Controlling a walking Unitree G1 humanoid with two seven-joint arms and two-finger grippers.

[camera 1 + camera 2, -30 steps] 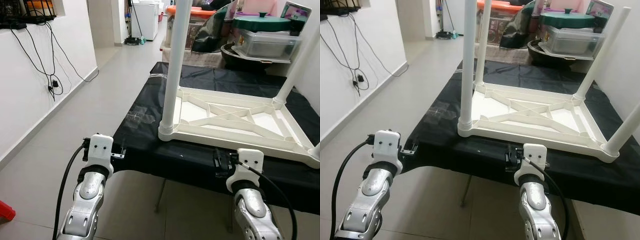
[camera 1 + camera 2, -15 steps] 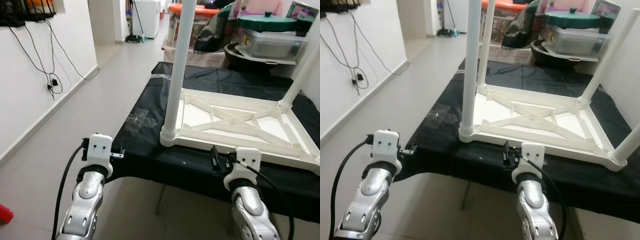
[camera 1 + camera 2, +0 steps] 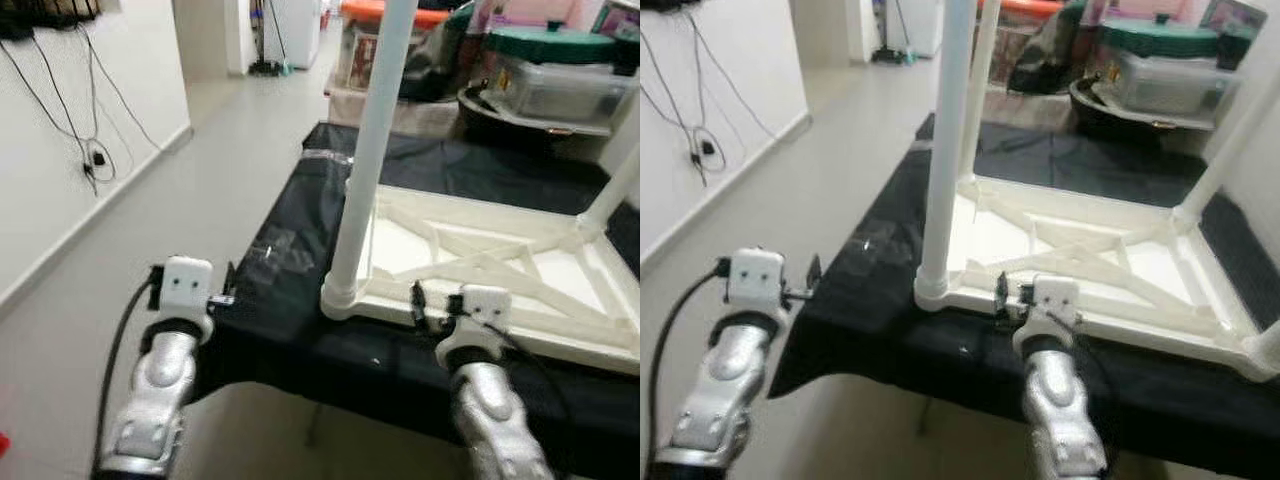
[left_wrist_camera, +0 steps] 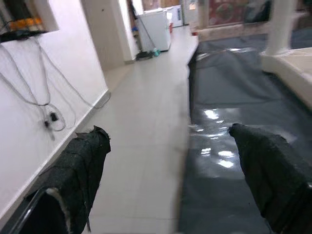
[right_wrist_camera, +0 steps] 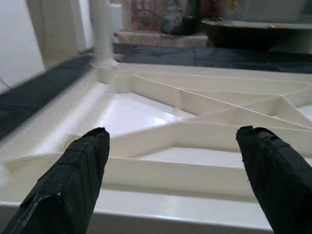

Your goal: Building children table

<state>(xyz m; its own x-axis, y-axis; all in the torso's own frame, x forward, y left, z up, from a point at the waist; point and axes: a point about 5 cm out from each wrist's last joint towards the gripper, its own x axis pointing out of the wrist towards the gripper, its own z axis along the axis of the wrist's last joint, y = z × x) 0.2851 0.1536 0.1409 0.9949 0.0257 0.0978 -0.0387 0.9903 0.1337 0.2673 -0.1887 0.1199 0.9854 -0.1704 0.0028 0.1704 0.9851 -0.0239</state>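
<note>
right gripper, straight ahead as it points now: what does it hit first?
Probably the near rim of the upturned white table. The right gripper is open and level with that rim, its fingers apart either side. How close it is is unclear.

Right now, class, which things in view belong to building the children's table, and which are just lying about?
Belongs to the job:
- upturned white tabletop
- near white leg, standing in its corner socket
- right gripper, fingers open toward the tabletop's edge
- left gripper, fingers open at the black-covered bench

Lying about:
- green-lidded container
- wall cables
- white appliance
</note>
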